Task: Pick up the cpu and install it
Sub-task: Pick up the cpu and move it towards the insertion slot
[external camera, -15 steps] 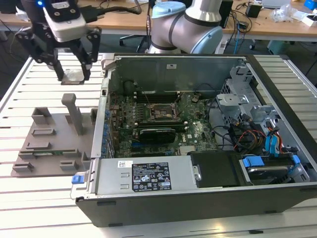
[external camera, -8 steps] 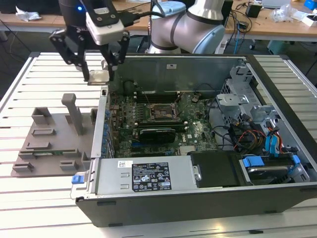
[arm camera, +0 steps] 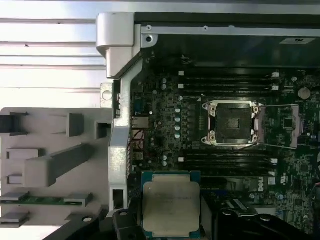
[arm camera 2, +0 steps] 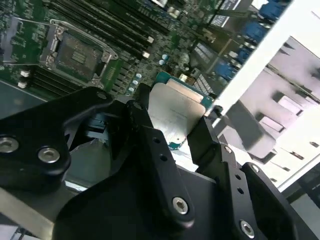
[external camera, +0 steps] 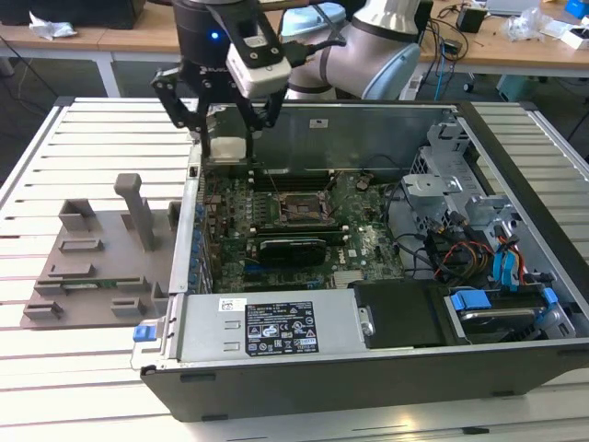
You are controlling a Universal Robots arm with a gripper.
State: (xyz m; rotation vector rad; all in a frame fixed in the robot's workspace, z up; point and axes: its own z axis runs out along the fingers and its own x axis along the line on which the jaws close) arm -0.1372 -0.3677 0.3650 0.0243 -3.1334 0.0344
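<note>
The cpu (arm camera: 170, 202), a flat square chip with a silvery top and teal rim, is held between my black fingers; it also shows as a pale square (external camera: 227, 147) in the exterior view and as the silvery cpu (arm camera 2: 175, 112) in the second wrist view. My gripper (external camera: 227, 147) is shut on it, hanging above the back corner of the open computer case toward the exterior view's left. The open socket (arm camera: 232, 122) with its raised metal frame lies on the green motherboard (external camera: 304, 207), some way from the chip. The same socket (arm camera 2: 77, 50) appears in the second wrist view.
A grey plastic tray (external camera: 97, 258) with raised blocks sits beside the case on the slatted white table (external camera: 55, 368). Inside the case are a silvery-grey power supply (external camera: 276, 327), drive bays with coloured cables (external camera: 469, 249), and memory slots (arm camera: 225, 80). The case wall (arm camera: 120, 125) stands between tray and motherboard.
</note>
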